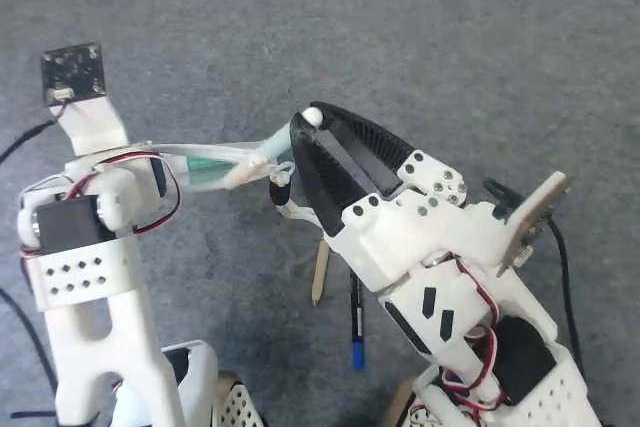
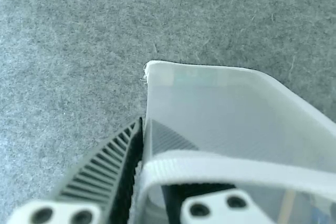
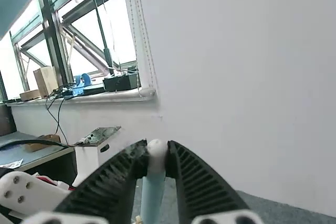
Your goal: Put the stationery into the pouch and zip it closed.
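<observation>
My left gripper [image 1: 160, 173] [image 2: 147, 129] is shut on the rim of a translucent pouch [image 1: 205, 165] [image 2: 226, 114], holding it off the grey mat with its white zipper tape [image 2: 210, 165] nearest the left wrist camera. My right gripper [image 1: 312, 127] [image 3: 156, 153] is shut on a light blue pen [image 1: 272, 150] [image 3: 152, 192] with a white end. The pen slants down from the black fingers towards the pouch's mouth. A wooden pencil [image 1: 320, 272] and a black pen with a blue tip [image 1: 355, 322] lie on the mat below the right gripper.
Grey felt mat [image 1: 450, 67] covers the table, with open room at the back and right. The right arm's body [image 1: 450, 277] stands over the front right, close to the two loose items. Cables [image 1: 25, 142] trail at the left edge.
</observation>
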Controlling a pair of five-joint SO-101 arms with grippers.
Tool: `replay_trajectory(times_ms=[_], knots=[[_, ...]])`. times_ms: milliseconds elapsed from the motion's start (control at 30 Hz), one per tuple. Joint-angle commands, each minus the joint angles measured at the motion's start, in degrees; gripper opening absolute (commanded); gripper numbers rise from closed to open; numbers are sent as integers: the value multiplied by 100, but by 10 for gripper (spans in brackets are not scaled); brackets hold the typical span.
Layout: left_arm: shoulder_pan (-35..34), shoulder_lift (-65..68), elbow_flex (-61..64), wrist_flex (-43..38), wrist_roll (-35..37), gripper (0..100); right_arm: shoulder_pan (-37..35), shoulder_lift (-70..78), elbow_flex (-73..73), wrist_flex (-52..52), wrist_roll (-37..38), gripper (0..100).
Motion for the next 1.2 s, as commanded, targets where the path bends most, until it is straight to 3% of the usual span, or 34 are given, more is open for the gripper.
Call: replay_trajectory(times_ms=[0,200,467,867,1167], knots=[[18,-44,-84,-229,114,11,-4,-92,-79,-356,149,6],[18,-44,-84,-229,114,11,-4,22,193,-602,158,6],[18,-44,-75,-220,114,11,-92,154,1327,-1912,1319,6],[18,-44,-75,-220,114,11,-1341,215,1996,-1771,3103,6],[18,-44,-75,-220,114,11,-1341,593,2004,-1824,3279,6]])
